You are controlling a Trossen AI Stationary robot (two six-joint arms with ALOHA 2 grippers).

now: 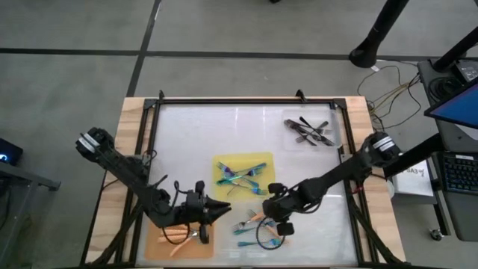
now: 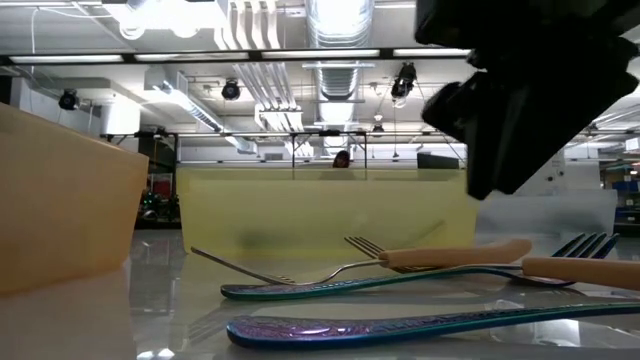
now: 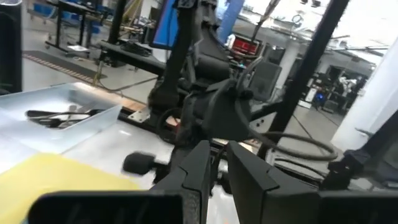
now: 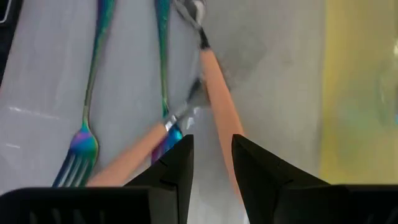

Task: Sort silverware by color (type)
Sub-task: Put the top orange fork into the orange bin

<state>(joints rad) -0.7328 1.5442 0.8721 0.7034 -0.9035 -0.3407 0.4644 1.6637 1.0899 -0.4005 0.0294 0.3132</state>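
Right wrist view: right claw (image 4: 211, 155) parted above an orange-handled fork (image 4: 217, 106), its lower handle hidden.

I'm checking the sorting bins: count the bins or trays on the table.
3: an orange bin at the front left under the left arm, a yellow bin in the middle, and a clear tray at the back right holding dark forks.

Two black jointed arms (image 1: 127, 173) with looping black cables and wedge-shaped fingers (image 4: 177, 162).
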